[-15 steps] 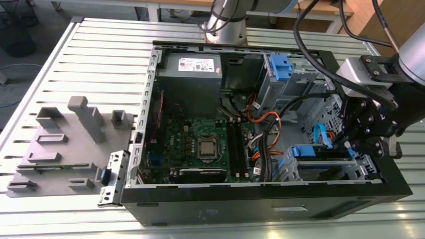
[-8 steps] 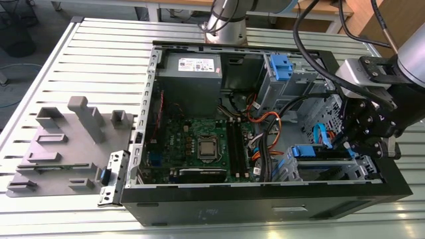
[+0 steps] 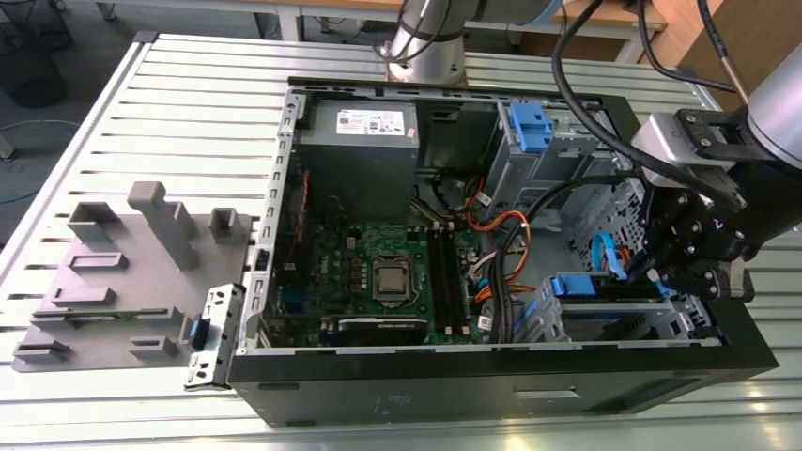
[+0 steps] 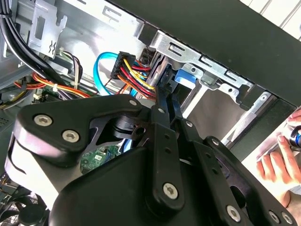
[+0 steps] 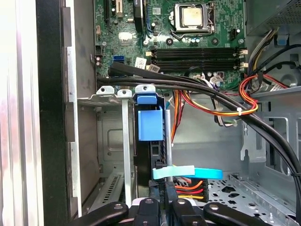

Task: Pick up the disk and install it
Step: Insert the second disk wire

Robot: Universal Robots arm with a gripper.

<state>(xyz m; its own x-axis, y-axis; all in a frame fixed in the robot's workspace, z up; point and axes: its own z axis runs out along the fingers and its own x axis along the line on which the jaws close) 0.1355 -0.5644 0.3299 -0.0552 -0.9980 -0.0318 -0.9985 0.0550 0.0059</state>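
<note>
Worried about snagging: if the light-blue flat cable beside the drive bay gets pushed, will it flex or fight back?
Probably flexes: the light-blue cable is thin and flat, and bends in a loop in the second wrist view. Likely light. Its ends are hidden, so it might tug on a connector.

Robotics lab or workshop, not a home or office. A slatted alu table (image 3: pixel 163 103) carries an open PC case (image 3: pixel 501 381) w/ bare mainboard (image 3: pixel 389 272), plus a grey moulded jig (image 3: pixel 113 282) near the table's edge at the exterior view's left. The robot arm base (image 3: pixel 426 47) stands at the far edge. Behind it are wooden benches (image 3: pixel 338 7) and a mesh bin (image 3: pixel 36 56) on a grey floor. In the second wrist view a person's hand (image 4: pixel 277 165) is beside the case.
</note>
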